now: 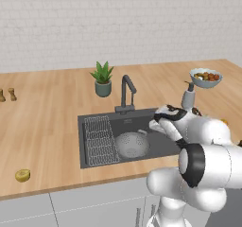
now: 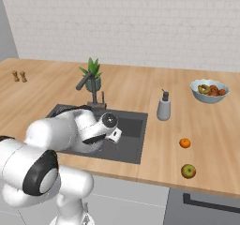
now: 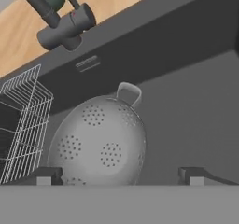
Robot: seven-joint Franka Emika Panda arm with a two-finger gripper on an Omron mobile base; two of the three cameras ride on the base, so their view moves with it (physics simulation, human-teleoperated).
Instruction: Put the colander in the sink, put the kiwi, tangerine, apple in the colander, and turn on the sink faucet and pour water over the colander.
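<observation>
Down on the floor of the sink (image 1: 90, 126), the colander (image 1: 133, 144) lies just beside the wire rack (image 1: 100, 141), which fills the basin's left end in the left base view. Over the basin's right part hangs the gripper (image 3: 119, 175), tilted down toward the colander; in the hand view its two dark fingertips (image 3: 44, 176) stand far apart at the bottom edge, with nothing between them, and the colander sits just beyond and between them, nearer the left tip, not touched by either. One loop handle of the colander points toward the sink's back wall. Behind the basin the sink faucet (image 1: 126, 92) rises from the sink's dark back rim, its spout bent over the sink. On the counter far to the left of the sink lies the kiwi (image 1: 22, 175). On the counter to the right of the sink lie the tangerine (image 2: 185, 143) and, nearer the front edge, the apple (image 2: 188, 171), both well apart from the gripper.
</observation>
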